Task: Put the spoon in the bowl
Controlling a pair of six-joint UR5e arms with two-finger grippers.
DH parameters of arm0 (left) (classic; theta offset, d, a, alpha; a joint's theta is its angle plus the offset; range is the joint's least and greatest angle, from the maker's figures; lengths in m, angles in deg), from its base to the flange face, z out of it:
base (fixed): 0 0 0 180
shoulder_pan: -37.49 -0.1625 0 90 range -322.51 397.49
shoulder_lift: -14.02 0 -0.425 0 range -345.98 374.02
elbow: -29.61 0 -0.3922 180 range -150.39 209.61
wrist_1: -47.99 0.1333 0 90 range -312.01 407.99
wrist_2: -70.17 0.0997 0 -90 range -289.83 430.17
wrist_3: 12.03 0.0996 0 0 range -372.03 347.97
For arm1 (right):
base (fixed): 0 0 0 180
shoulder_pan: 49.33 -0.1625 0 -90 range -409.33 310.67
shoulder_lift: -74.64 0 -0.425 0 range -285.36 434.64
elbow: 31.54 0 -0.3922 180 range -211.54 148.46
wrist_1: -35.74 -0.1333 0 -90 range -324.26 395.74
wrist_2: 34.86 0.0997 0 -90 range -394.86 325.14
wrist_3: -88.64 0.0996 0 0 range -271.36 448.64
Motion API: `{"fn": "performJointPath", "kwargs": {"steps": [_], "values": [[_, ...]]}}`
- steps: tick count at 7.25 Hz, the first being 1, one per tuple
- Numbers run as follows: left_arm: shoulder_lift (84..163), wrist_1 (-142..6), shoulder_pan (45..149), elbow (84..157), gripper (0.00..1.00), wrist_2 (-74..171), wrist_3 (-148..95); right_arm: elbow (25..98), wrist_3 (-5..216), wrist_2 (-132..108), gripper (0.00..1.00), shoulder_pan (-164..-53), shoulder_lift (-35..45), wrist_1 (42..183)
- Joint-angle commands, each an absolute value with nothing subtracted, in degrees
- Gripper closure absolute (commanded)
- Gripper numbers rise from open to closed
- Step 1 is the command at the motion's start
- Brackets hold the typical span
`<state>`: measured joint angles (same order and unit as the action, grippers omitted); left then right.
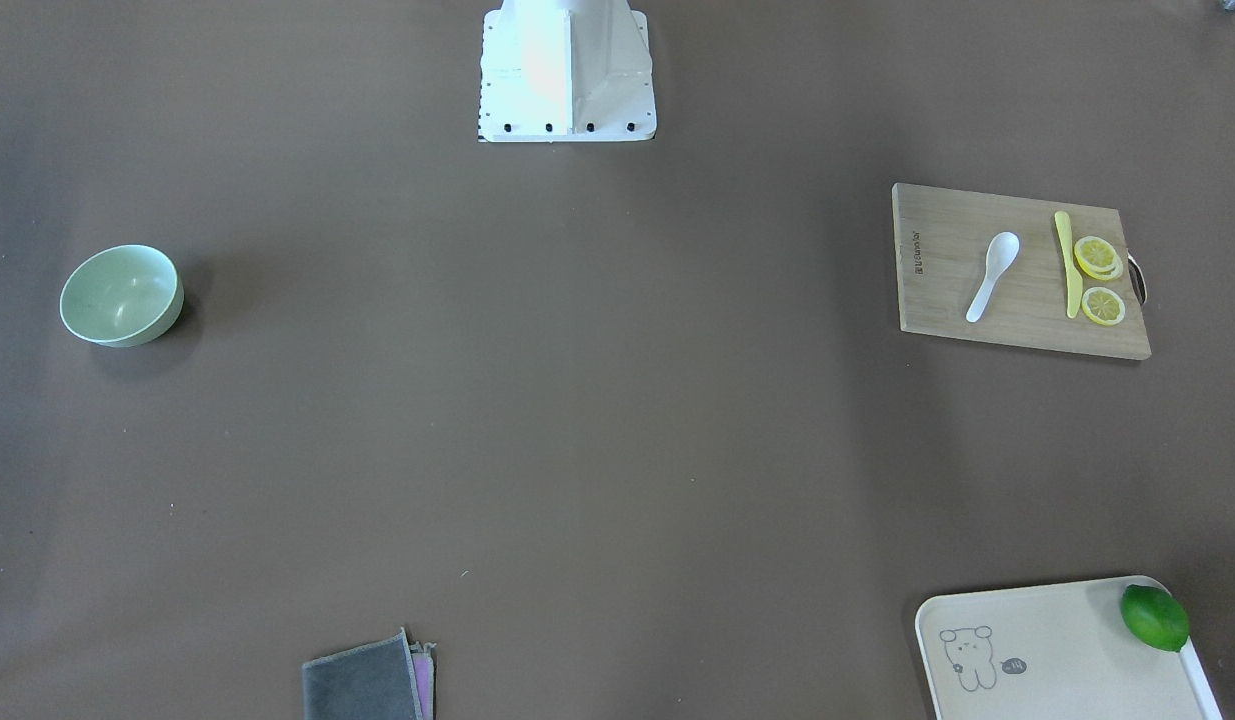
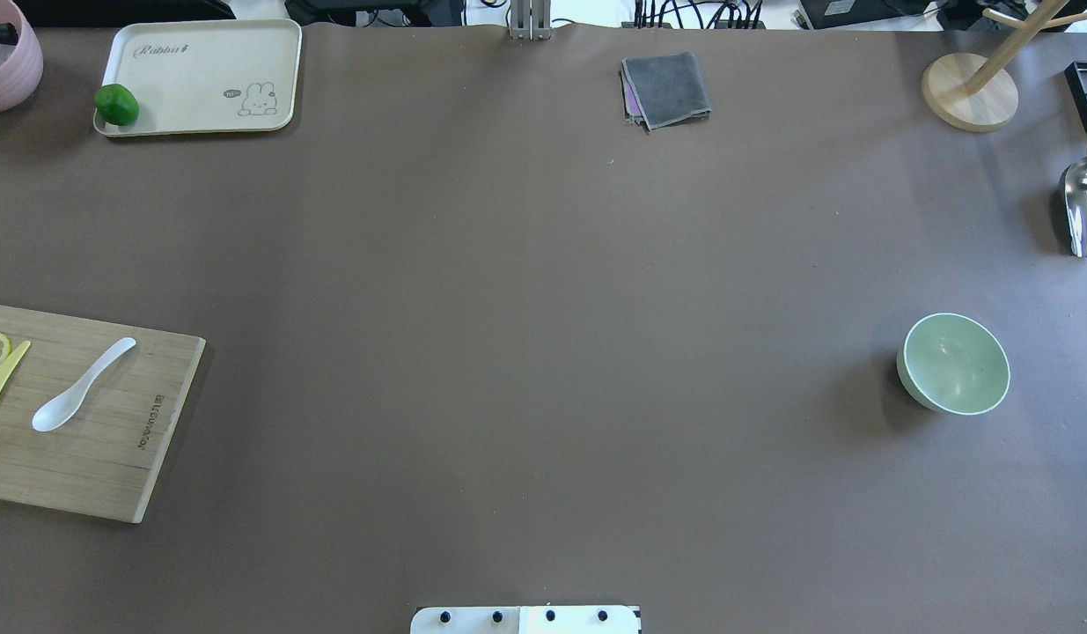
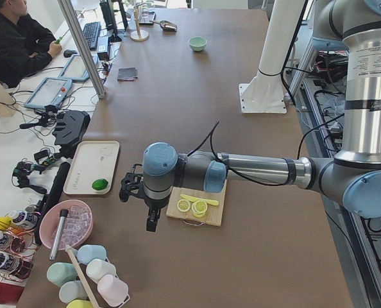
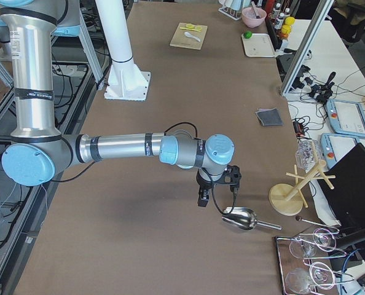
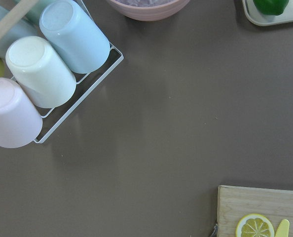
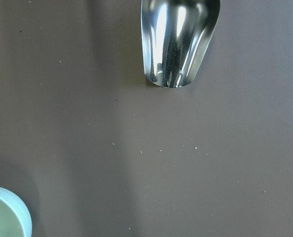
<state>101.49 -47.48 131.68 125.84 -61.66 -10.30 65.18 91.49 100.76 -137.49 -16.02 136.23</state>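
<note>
The spoon [image 2: 81, 386] is lying on a board [image 2: 112, 449] at the table's left end, its scoop nearer the robot's edge and its handle angling toward the far edge. A knife [image 1: 1067, 265] and lemon slices [image 1: 1097, 258] are sharing that board, closer to the end. The bowl [image 2: 955, 363] is standing upright near the right end, well apart from the spoon. The left gripper [image 3: 151, 223] is hanging over the left end just beyond the board, and the right gripper [image 4: 203, 201] is hanging over the right end near a steel scoop [image 4: 241, 218]. Both are open. A lime [image 1: 1154, 617] is sitting on a tray [image 1: 1037, 600] at the far left corner.
</note>
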Motion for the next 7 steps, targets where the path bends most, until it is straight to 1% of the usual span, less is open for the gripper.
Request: {"fn": "performJointPath", "kwargs": {"steps": [1, 2, 7], "values": [[100.5, -47.6, 132.0, 126.2, 0.02, -61.7, -10.3, 65.2, 91.5, 100.8, 0.00, -137.5, -16.1, 136.2], [99.7, -47.7, 132.1, 127.2, 0.02, -61.7, -10.3, 65.2, 91.5, 101.3, 0.00, -137.5, -16.1, 136.3], [99.5, -47.6, 132.2, 127.2, 0.02, -61.7, -11.0, 65.5, 91.5, 100.8, 0.00, -137.5, -16.1, 136.2]]}}
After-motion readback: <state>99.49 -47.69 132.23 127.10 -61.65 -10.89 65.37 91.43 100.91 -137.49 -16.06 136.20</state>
